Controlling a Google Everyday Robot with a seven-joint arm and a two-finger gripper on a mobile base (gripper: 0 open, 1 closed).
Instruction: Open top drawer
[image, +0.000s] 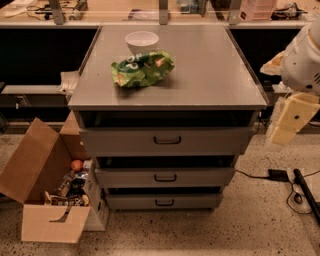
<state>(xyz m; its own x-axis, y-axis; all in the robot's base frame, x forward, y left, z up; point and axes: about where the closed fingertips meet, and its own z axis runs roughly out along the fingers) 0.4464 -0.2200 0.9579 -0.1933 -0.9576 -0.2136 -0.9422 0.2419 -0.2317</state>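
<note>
The top drawer (167, 141) is the widest grey drawer, right under the cabinet top, with a small dark loop handle (167, 140) at its centre. Its front stands a little forward of the two narrower drawers below, with a dark gap above it. My gripper (291, 121) hangs at the right edge of the camera view, beside the cabinet's right front corner and apart from the drawer. It is well above the drawer's height and holds nothing that I can see.
On the cabinet top (210, 75) lie a green chip bag (142, 68) and a white bowl (142, 41). An open cardboard box (47, 200) of items stands on the floor at left. Cables and a black power adapter (278, 174) lie on the floor at right.
</note>
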